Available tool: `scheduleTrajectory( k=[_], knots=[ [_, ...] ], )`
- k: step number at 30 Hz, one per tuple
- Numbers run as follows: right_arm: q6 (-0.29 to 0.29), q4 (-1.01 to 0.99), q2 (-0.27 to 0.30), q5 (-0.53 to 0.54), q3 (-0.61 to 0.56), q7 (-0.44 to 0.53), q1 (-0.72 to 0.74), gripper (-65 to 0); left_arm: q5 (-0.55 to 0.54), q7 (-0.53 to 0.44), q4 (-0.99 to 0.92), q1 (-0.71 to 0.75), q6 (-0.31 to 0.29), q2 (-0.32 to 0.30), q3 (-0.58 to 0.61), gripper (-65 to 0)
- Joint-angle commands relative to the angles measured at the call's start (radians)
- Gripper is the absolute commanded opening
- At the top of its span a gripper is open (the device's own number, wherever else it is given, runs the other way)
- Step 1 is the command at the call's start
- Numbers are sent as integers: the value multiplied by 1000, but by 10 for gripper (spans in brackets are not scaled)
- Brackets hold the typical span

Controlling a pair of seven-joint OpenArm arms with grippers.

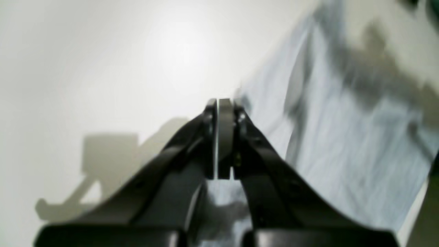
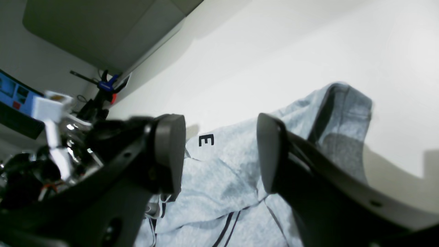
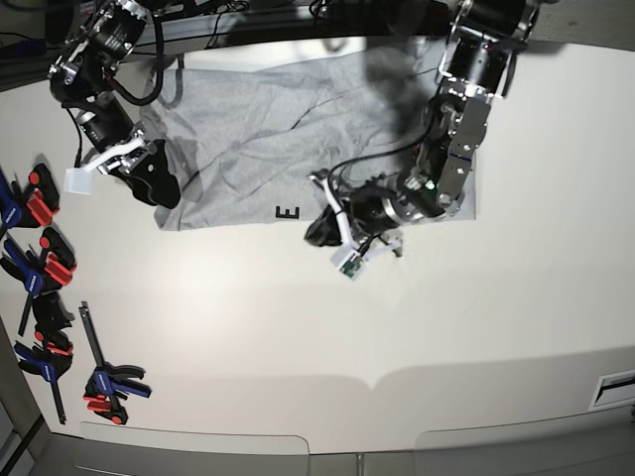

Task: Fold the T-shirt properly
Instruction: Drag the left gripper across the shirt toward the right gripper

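My left gripper (image 1: pixel 224 103) has matte black tapered fingers with grey pads. My right gripper (image 2: pixel 219 154) carries rounded grey pads (image 2: pixel 169 151), black arms, exposed wiring.

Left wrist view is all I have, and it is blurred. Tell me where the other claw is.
Observer: The right claw is open, over one end of the T-shirt.
Operator: Describe how the shirt lies.
Observer: Spread out, creased, along the table's far edge; a black letter E shows at its near hem.
Operator: Place my claw.
Observer: The left claw sits at that near hem, beside the E.
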Motion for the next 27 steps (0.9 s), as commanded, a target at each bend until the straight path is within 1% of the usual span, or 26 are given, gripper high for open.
scheduleTrajectory(
  k=[1, 3, 5, 8, 10, 11, 12, 13, 15, 16, 17, 21, 23, 25, 27],
  knots=[
    [12, 19, 11, 32, 2, 23, 8, -336, -13, -30, 4, -36, -6, 12, -1, -650],
    [12, 19, 12, 29, 3, 24, 9, -336, -13, -5, -8, -70, -6, 16, -2, -650],
    [12, 19, 21, 7, 3, 44, 8, -336, -13, 66, -4, -103, -5, 7, -7, -650],
    [12, 19, 60, -97, 4, 93, 8, -335, -22, 152, 9, -143, -6, -25, -23, -650],
    [12, 19, 98, -175, 4, 98, 8, -324, -46, 169, 16, -154, -6, -64, -31, -650],
    [12, 19, 117, -206, 4, 100, 8, -299, -58, 170, 16, -154, -6, -87, -31, -650],
    [12, 16, 137, -226, 4, 107, 8, -262, -67, 170, 16, -154, -6, -108, -31, -607],
    [12, 8, 155, -240, 4, 114, 8, -230, -70, 171, 16, -151, -6, -126, -31, -546],
    [12, -17, 187, -243, 4, 120, 8, -198, -69, 184, 16, -146, -6, -154, -31, -454],
    [12, -38, 201, -242, 4, 120, 8, -198, -69, 190, 16, -146, -6, -166, -31, -432],
    [12, -67, 210, -242, 4, 120, 9, -198, -69, 195, 16, -146, -6, -179, -31, -422],
    [12, -214, 219, -229, 2, 120, 32, -198, -69, 181, 16, -146, -5, -214, -31, -421],
    [12, -296, 219, -201, 2, 117, 51, -198, -69, 182, 16, -146, -3, -214, -31, -421],
    [12, -364, 219, -176, 2, 93, 68, -198, -69, 182, 16, -146, -3, -211, -31, -421],
    [12, -412, 219, -174, -5, 62, 81, -198, -68, 182, 16, -146, -3, -211, -31, -421]
  ],
)
